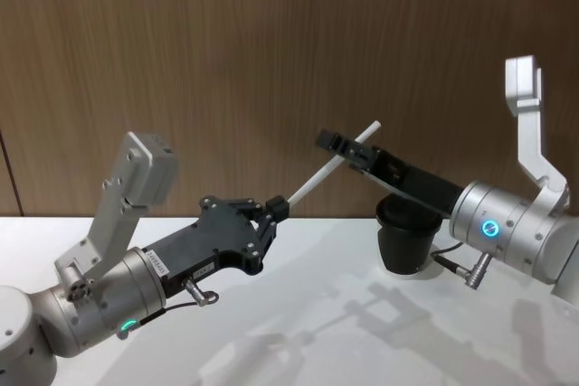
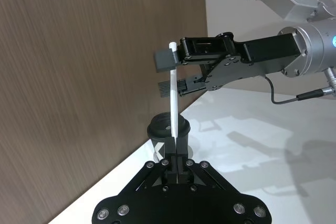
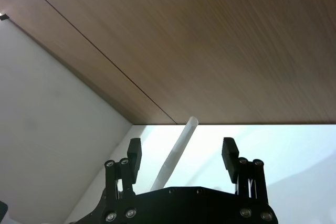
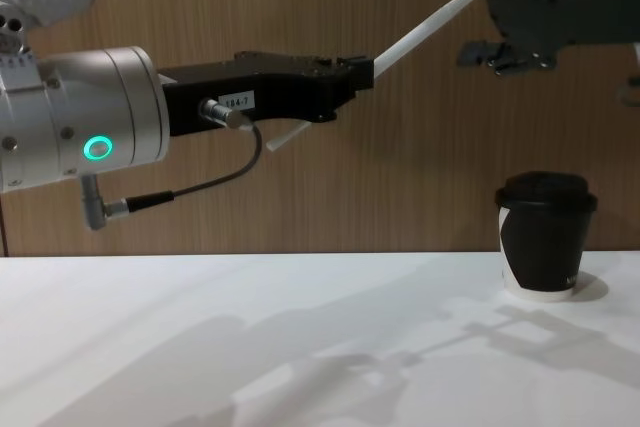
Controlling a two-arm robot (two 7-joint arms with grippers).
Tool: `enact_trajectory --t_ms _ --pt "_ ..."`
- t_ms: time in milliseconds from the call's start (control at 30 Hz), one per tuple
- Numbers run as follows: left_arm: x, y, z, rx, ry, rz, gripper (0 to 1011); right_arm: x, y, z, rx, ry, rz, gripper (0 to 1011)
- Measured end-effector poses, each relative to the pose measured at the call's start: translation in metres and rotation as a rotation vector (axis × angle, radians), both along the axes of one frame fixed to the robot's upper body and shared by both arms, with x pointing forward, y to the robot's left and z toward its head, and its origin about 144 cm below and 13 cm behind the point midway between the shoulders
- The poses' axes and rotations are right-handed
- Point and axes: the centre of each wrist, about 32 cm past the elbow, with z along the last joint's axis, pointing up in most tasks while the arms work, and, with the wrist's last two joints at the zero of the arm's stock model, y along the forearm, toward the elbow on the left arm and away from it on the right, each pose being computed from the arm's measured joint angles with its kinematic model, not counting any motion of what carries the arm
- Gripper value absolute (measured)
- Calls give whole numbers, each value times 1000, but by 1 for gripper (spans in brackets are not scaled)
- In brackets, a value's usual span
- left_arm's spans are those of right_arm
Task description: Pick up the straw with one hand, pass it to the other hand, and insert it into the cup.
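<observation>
The white straw [image 1: 330, 163] slants up through the air, its lower part pinched in my left gripper [image 1: 276, 208], which is shut on it above the table's left half. Its upper end passes between the spread fingers of my right gripper [image 1: 339, 144], open around it without touching. In the right wrist view the straw [image 3: 177, 153] runs up the gap between the right gripper's [image 3: 181, 153] fingertips. The black cup [image 4: 542, 237] with its lid stands on the table at the right, below the right gripper [image 4: 462, 9]. The left wrist view shows the straw [image 2: 171, 98] rising from my left gripper [image 2: 173, 153].
The white table [image 1: 298, 332] stretches out below both arms. A brown wooden wall [image 1: 271, 42] closes off the back, close behind the cup [image 1: 404, 241]. A black cable [image 4: 200, 187] hangs under the left wrist.
</observation>
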Motion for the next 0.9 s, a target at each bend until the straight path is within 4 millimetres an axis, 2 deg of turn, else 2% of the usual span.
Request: enact_trajectory --t_ms 200,300,367,400,467,500,567,600,733,900 --pt "0 0 0 0 0 0 12 2 1 0 0 -3 -5 861" --pt "0 0 0 0 0 0 13 3 1 -1 0 -4 -6 741" --pt "0 0 0 0 0 0 13 4 1 -1 0 -4 -7 702" --pt "0 0 0 0 0 0 12 4 1 -1 0 -4 -7 643" --pt "0 0 0 0 0 0 12 4 1 -1 0 -4 -8 603" --pt "0 0 0 0 0 0 13 4 1 -1 0 -4 -8 544" --pt "0 0 0 0 0 0 13 5 1 -1 1 -5 -8 504" --pt "0 0 0 0 0 0 13 5 1 -1 1 -5 -9 441" --pt "0 0 0 0 0 0 13 5 1 -1 1 -5 -9 362" --pt "0 0 0 0 0 0 13 5 1 -1 1 -5 -10 171"
